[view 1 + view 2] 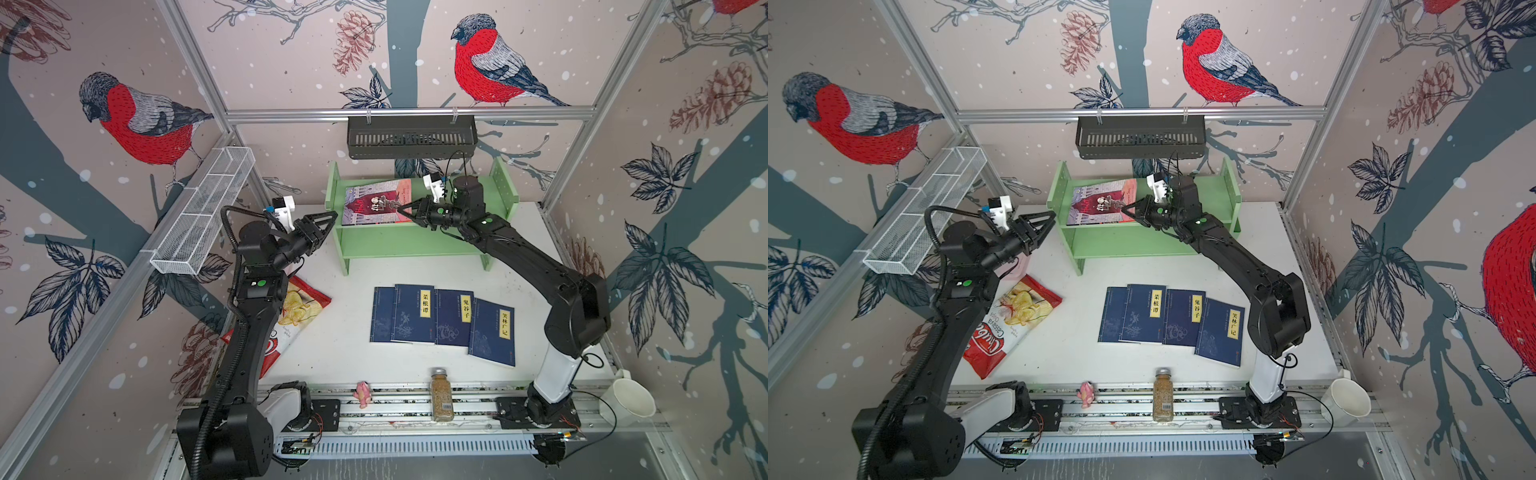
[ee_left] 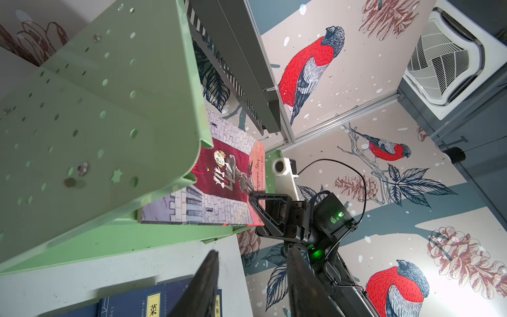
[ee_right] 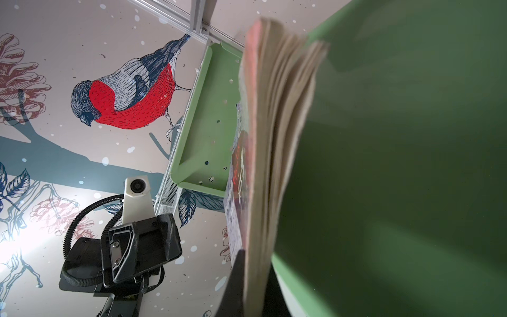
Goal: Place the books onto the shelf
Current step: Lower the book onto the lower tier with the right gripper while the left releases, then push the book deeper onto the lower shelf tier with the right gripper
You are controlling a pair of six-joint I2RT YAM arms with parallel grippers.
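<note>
Because the red book point(image 1: 374, 204) must settle on the shelf's point(image 1: 415, 245) top tier, the right end effector point(image 1: 401, 210) clamps its edge there; the left end effector point(image 1: 331, 222) hovers unclenched beside the shelf, navy books point(image 1: 442, 318) lying before it.

You are working in a robotics lab test cell. An aluminium-profile frame point(image 1: 407, 113) boxes in a white tabletop point(image 1: 340, 361), and bird-print panels point(image 1: 137, 124) serve as its walls. Both robot arms point(image 1: 519, 253) are bolted to a slotted rail point(image 1: 395, 409) along the front edge, with an open cable duct point(image 1: 415, 448) below it.
</note>
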